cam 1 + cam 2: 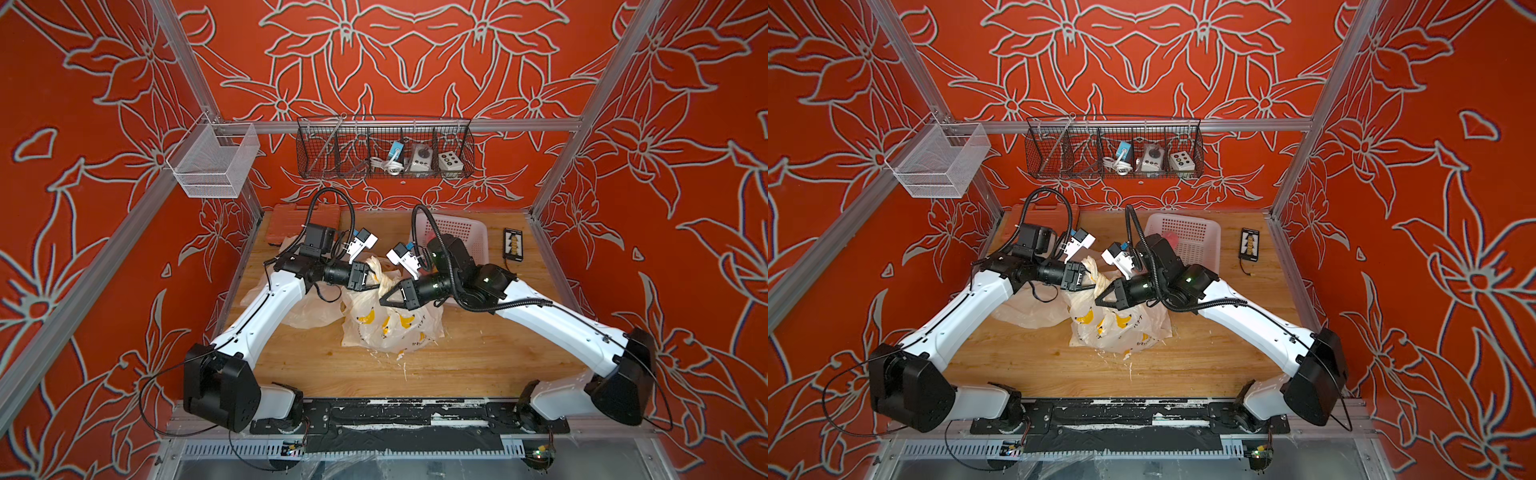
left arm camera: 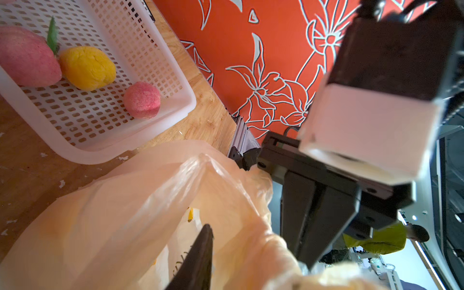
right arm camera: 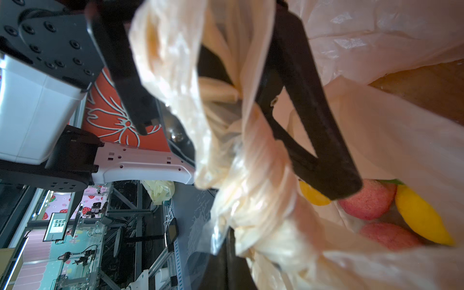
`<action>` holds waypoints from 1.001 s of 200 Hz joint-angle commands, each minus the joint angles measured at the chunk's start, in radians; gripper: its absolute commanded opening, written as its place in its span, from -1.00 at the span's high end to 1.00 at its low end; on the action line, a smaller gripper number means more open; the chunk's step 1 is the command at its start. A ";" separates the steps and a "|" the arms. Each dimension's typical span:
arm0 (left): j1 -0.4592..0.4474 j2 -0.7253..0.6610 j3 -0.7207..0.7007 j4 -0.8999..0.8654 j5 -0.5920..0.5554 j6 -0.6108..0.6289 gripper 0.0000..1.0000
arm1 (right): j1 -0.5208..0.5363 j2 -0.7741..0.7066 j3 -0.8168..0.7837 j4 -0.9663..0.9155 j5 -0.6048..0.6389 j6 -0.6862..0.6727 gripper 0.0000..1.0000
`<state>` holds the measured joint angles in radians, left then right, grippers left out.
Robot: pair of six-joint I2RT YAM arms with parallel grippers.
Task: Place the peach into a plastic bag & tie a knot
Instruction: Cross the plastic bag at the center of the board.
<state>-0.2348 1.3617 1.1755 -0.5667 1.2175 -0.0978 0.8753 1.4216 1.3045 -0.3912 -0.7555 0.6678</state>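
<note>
The peach [image 3: 366,200] lies inside the bag [image 1: 386,328] mid-table. The left gripper [image 1: 368,283] stands part open around a twisted handle [image 1: 376,266], grip unclear; the right gripper [image 1: 384,296] is closed beside it. Thin, probably slippery plastic: pinch the bunched handles

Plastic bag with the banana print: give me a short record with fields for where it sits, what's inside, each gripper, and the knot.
Bag: plastic bag, middle of the table
Inside: peach, second peach, yellow fruit
Left gripper: jaws astride the bag's twisted top; grip unclear
Right gripper: shut, twisted plastic lying against it
Knot: cannot tell if finished
</note>
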 commanded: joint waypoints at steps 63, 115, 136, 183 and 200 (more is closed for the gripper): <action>0.005 0.001 0.030 0.069 -0.021 -0.049 0.25 | 0.103 0.081 0.009 -0.227 0.517 -0.144 1.00; 0.006 0.015 0.047 -0.159 -0.095 0.119 0.17 | 0.069 0.100 0.001 -0.213 0.552 -0.201 1.00; 0.006 0.027 0.080 -0.255 -0.128 0.179 0.14 | 0.042 0.110 -0.010 -0.194 0.526 -0.201 1.00; 0.009 0.011 0.085 -0.265 -0.114 0.216 0.03 | 0.020 0.114 0.001 -0.190 0.466 -0.217 1.00; 0.009 0.010 0.077 -0.206 -0.084 0.176 0.03 | 0.019 0.107 -0.007 -0.166 0.395 -0.205 1.00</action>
<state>-0.2287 1.3956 1.2427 -0.7998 1.0641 0.0719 0.9005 1.5249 1.3228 -0.5381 -0.2867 0.4629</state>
